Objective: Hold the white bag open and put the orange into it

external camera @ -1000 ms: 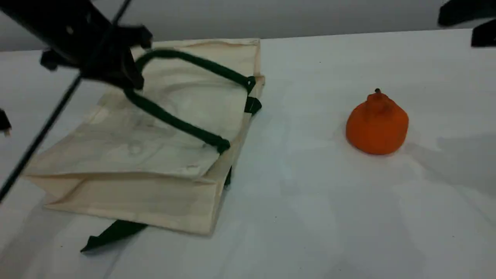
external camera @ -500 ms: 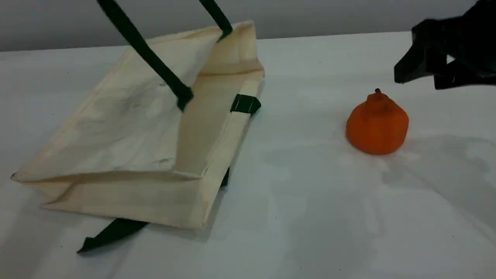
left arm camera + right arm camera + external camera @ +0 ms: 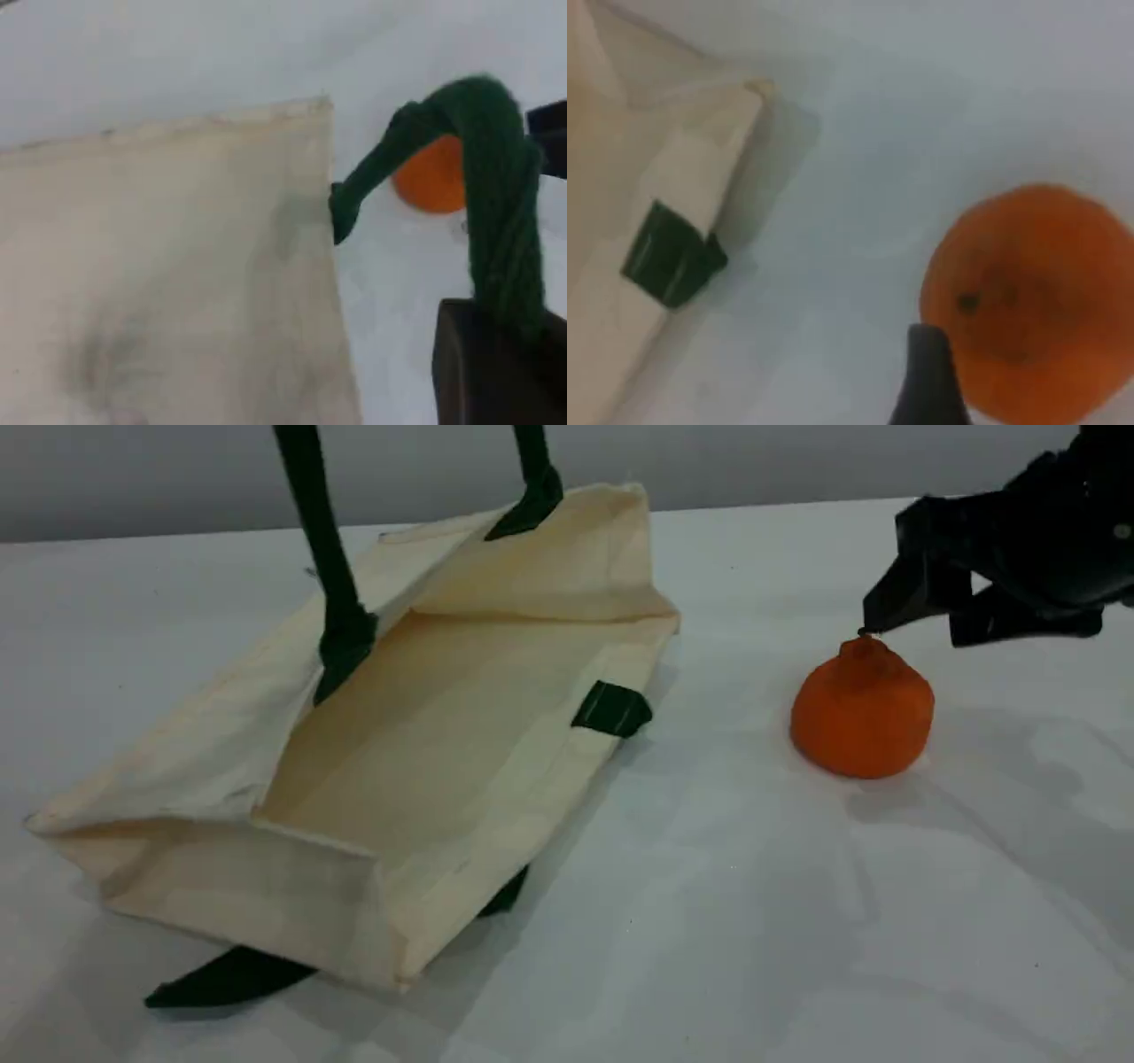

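The white bag [image 3: 221, 886] lies on its side at the left of the table, its mouth gaping toward the right. One green rope handle [image 3: 323, 558] is pulled taut up out of the scene view. In the left wrist view that handle [image 3: 496, 177] runs into my left gripper [image 3: 509, 328], which is shut on it. The orange [image 3: 864, 708] sits upright on the table to the right of the bag. My right gripper [image 3: 921, 627] hovers open just above and right of it, one fingertip [image 3: 930, 381] over the orange [image 3: 1036, 301].
A second green handle [image 3: 221, 979] pokes out from under the bag's near corner. A green fabric tab [image 3: 611, 708] sits on the lower rim of the mouth. White tabletop [image 3: 726, 850] stretches between the bag and the orange.
The handle went up and out of view, lifting the top panel so the bag's mouth opened wider. My right gripper came down and left until it hangs over the orange's stem.
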